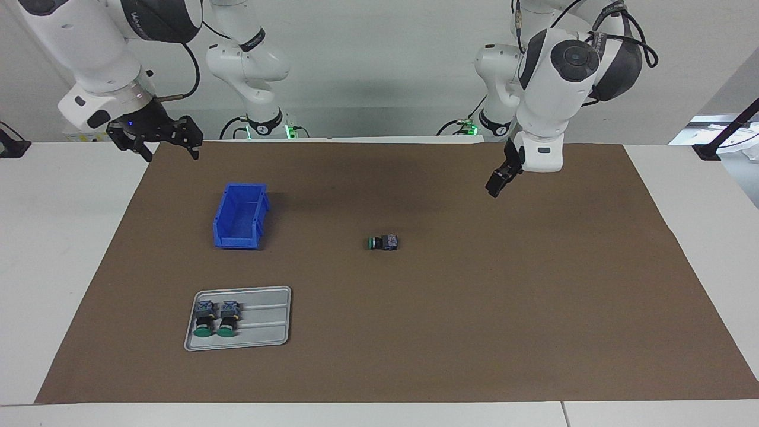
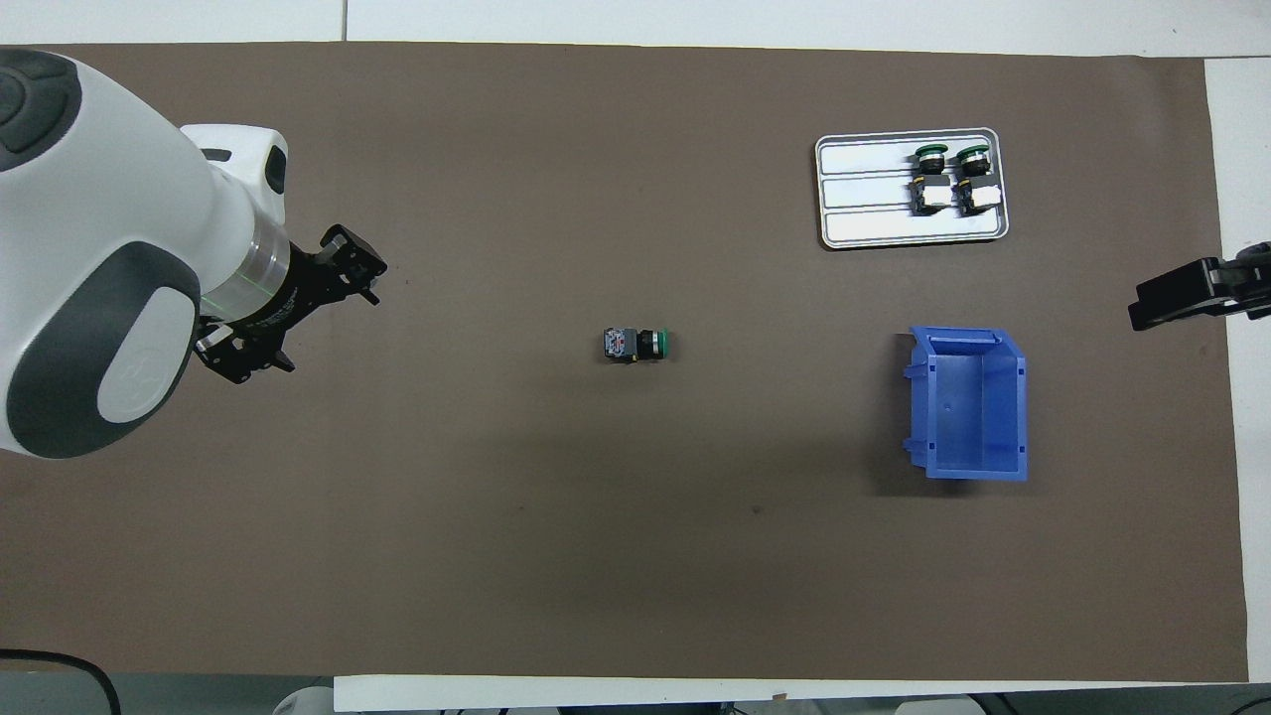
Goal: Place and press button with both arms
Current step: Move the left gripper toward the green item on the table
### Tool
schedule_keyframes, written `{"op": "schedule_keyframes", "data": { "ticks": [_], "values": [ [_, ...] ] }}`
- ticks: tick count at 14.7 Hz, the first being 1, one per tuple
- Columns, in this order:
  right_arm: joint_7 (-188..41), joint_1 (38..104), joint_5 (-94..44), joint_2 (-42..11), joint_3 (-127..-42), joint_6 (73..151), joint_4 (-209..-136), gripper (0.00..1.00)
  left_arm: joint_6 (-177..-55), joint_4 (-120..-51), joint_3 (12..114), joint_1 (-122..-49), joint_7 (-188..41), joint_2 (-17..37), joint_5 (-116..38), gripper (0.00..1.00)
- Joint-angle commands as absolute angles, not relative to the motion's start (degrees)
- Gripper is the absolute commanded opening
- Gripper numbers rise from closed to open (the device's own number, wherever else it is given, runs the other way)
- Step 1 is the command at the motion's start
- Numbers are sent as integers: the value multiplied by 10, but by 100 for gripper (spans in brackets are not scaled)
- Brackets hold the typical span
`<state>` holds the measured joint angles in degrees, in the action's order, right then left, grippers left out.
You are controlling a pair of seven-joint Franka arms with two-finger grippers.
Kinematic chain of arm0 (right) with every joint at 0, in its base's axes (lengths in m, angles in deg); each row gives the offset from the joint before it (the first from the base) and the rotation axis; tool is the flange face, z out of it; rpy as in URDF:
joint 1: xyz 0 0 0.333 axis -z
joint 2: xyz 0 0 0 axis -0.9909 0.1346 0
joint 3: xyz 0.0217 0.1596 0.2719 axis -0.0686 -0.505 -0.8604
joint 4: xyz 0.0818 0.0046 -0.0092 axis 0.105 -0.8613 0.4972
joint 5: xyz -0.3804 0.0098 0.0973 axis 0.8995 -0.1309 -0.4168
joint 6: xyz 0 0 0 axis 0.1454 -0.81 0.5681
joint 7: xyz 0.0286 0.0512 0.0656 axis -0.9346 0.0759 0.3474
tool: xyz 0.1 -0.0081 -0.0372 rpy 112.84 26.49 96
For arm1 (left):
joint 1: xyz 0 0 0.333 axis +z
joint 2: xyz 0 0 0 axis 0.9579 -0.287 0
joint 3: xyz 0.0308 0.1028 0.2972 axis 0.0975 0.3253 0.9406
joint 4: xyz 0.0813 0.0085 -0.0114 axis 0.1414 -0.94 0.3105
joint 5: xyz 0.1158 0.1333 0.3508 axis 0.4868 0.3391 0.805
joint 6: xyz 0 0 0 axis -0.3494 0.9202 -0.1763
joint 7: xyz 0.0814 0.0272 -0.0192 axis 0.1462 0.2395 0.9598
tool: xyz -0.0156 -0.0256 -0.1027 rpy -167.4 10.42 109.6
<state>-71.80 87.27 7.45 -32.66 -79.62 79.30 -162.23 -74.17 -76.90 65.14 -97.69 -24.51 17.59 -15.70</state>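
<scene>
On the brown mat: everything is resting on one sheet [image 1: 474, 332] that is covering the middle of the white table [image 1: 59, 249].
Button: one green-capped button [image 1: 383, 242] is lying on its side near the centre of the mat, touching nothing else; its cap is pointing toward the right arm's end of the table, its blue-grey base toward the left arm's end.
Spare buttons: two more of the same kind [image 1: 215, 318] are lying side by side in a grey tray [image 1: 267, 320], packed at the tray end closer to the right arm's end of the table, caps pointing away from the robots.
Tray: it is sitting farther from the robots than the bin, toward the right arm's end of the table.
Bin: a blue open bin [image 1: 240, 216] is standing on the mat between the tray and the robots, well apart from the lone button.
Left gripper: the left gripper [image 1: 497, 181] is hanging in the air over bare mat toward the left arm's end; its jaws are standing apart and holding nothing.
Right gripper: the right gripper [image 1: 169, 145] is hanging over the mat's edge at the right arm's end; its fingers are spread wide and gripping nothing.
Arms: both are keeping clear of the button.
</scene>
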Motion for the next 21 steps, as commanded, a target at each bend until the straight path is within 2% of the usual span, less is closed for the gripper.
{"op": "schedule_keyframes", "data": {
  "ticks": [1, 4, 6, 8, 13, 21],
  "values": [
    [-734, 854, 88, -344, -800, 803, -1637, 98, -764, -751, 657, -1005, -162, 143, -164, 100],
    [-746, 815, 88, -356, -761, 804, -1651, 98, -780, -730, 659, -1053, -38, 91, -173, 100],
    [-746, 812, 87, -354, -756, 801, -1650, 98, -800, -730, 658, -1078, 14, 87, -173, 100],
    [-747, 811, 87, -353, -755, 798, -1651, 98, -801, -726, 660, -1117, 49, 58, -173, 100],
    [-746, 818, 87, -349, -751, 795, -1651, 98, -821, -651, 663, -1158, 179, -34, -173, 100],
    [-756, 819, 79, -335, -729, 802, -1653, 98, -940, -640, 664, -1188, 315, -104, -170, 100]
  ]
}}
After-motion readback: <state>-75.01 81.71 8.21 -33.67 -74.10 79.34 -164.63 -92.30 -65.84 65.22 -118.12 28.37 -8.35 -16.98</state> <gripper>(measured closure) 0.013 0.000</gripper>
